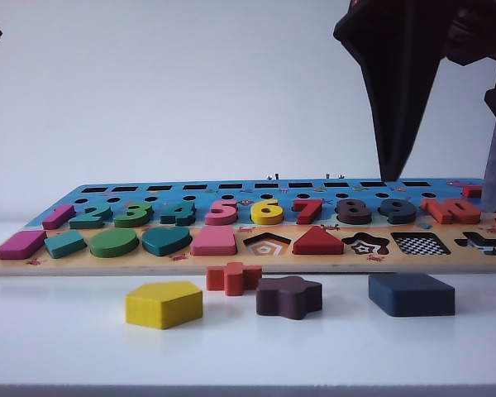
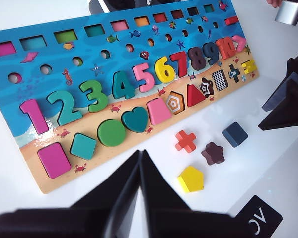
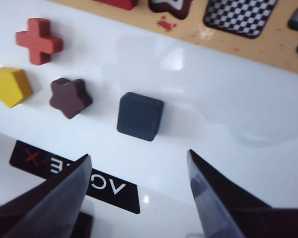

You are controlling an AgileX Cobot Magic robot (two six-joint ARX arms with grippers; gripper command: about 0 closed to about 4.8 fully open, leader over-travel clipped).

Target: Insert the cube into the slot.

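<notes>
The cube point(image 1: 411, 294) point(image 2: 235, 134) point(image 3: 139, 116), a flat navy square block, lies on the white table in front of the puzzle board's right end. The slot point(image 1: 420, 243) point(image 2: 219, 80) point(image 3: 240, 16), a square recess with a checkered floor, sits just behind it in the board's front row and holds nothing. My right gripper point(image 3: 139, 156) point(image 1: 444, 194) hangs open above the table. The cube lies a little ahead of the gap between its fingers, apart from both. My left gripper point(image 2: 140, 151) is shut on nothing, over the table before the board's left half.
A yellow pentagon point(image 1: 163, 303), a red-orange cross point(image 1: 233, 278) and a maroon star block point(image 1: 288, 296) lie loose left of the cube. The wooden board point(image 1: 231, 263) carries numbers and shape pieces. A black label point(image 3: 69, 176) lies on the table under the right gripper.
</notes>
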